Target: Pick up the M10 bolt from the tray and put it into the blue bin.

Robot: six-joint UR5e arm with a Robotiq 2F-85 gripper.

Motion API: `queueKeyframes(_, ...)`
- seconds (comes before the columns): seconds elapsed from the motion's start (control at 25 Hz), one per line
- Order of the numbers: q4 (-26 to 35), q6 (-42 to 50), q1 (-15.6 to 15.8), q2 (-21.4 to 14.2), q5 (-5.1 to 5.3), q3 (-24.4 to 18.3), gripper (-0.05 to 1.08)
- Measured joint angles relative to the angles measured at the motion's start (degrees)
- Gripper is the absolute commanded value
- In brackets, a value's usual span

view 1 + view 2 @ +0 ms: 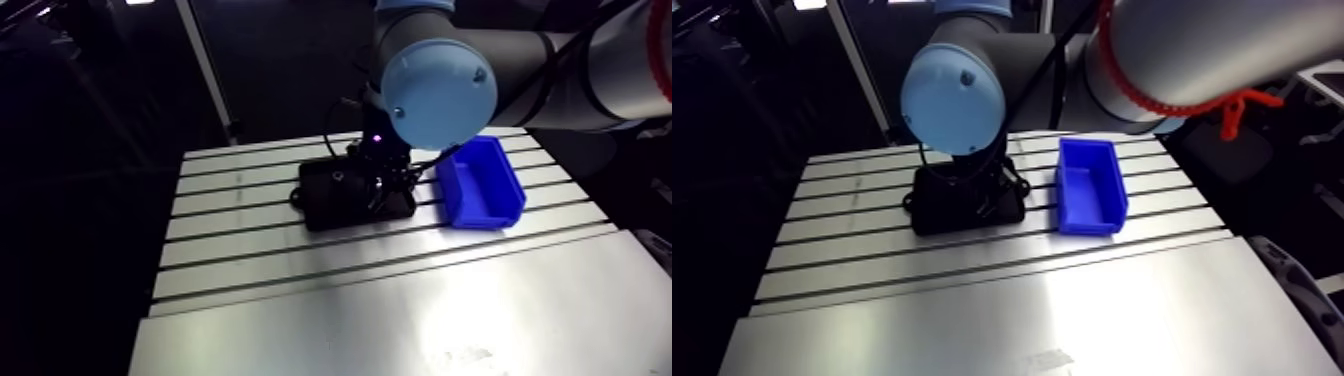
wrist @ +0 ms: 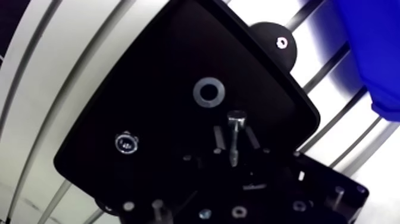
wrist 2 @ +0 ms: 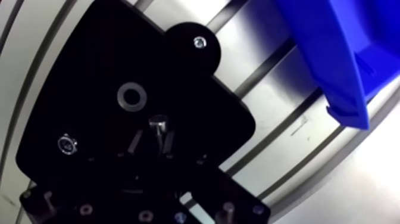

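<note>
Gripper (image 2: 236, 143) low over black tray (image 2: 149, 89), fingers narrowly parted astride M10 bolt (image 2: 237, 119), gripping nothing.

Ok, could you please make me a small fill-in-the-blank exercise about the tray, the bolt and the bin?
1. The bolt lies on the black tray, between the gripper's two open ____.
2. The bin standing beside the tray is ____ in colour.
3. Besides the bolt, the tray holds a nut and a flat ring-shaped ____.
Missing words: fingers; blue; washer.
</note>
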Motion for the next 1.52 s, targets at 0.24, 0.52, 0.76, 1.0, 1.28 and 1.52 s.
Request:
queueKeyframes(0.24, 0.0, 0.04, 0.08, 0.12, 0.0, -0.13, 0.73)
queueKeyframes(0.52, 0.0, -0.01, 0.24, 0.33, 0.0, -0.19, 0.76)
queueKeyframes(0.76, 0.0, -0.06, 0.28, 0.33, 0.0, -0.19, 0.81)
queueKeyframes(1.0, -0.01, -0.36, 0.36, 0.15, 0.11, -0.19, 0.88)
queueKeyframes(1.28, 0.43, -1.24, 0.75, -1.21, 0.1, -0.15, 0.93)
queueKeyframes(1.52, 3.62, -1.86, 0.81, -4.57, -0.12, -0.51, 1.04)
